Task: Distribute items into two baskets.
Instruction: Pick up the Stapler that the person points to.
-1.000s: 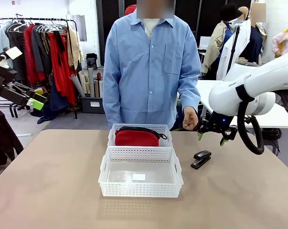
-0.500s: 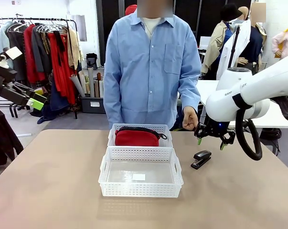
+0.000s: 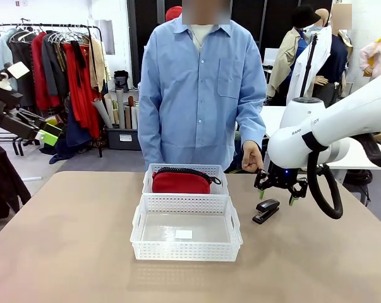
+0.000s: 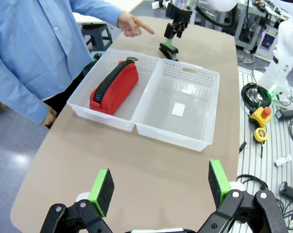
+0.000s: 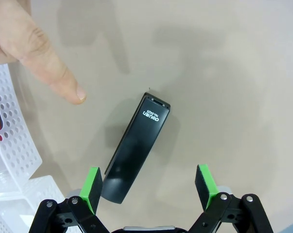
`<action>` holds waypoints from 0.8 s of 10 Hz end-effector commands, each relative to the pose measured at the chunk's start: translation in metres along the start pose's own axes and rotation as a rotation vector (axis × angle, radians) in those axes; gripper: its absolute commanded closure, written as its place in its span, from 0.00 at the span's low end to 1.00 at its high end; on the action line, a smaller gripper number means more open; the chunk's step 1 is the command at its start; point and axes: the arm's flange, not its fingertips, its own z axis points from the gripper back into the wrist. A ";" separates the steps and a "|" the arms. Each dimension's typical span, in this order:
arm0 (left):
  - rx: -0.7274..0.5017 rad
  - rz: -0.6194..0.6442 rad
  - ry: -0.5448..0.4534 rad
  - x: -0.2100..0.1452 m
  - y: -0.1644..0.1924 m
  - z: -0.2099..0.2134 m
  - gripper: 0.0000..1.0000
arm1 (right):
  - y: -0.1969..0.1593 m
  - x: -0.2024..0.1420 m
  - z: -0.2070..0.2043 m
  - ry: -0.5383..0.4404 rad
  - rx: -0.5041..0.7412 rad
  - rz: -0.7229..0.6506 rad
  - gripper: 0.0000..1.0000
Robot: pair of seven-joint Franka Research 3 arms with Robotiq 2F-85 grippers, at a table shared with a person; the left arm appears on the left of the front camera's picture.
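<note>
Your right gripper (image 3: 276,196) is hovering just above the small black stapler (image 3: 266,210), with its jaws spread wide and nothing between them. In the right wrist view the green pads (image 5: 92,189) are standing on either side of the stapler's near end, which is lying closer to one pad than to the other. The stapler is resting flat on the tan table (image 3: 64,252), toward the far edge and just beside the right end of the baskets.

The person's hand (image 3: 251,158) is hanging at the table's far edge, and its index finger (image 5: 63,80) is pointing down at the stapler without touching it.

The two white lattice baskets are sitting side by side at the middle of the table, touching along their long walls. The far basket (image 3: 184,168) is holding the red pouch (image 3: 179,183), its black zipper facing up. The near basket (image 3: 184,251) is showing a small white label (image 3: 184,234) on its floor.

Your left gripper (image 4: 161,187) is hanging high beyond the table's left edge, jaws wide apart and empty.
</note>
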 end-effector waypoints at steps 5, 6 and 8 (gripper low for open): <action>-0.005 0.004 -0.001 0.000 -0.001 0.001 0.00 | 0.014 0.013 -0.025 0.031 -0.038 -0.044 0.00; -0.005 0.004 -0.001 0.000 -0.001 0.001 0.00 | 0.015 0.014 -0.029 0.038 -0.040 -0.046 0.00; -0.005 0.004 -0.001 0.000 -0.001 0.001 0.00 | 0.016 0.016 -0.035 0.049 -0.045 -0.047 0.00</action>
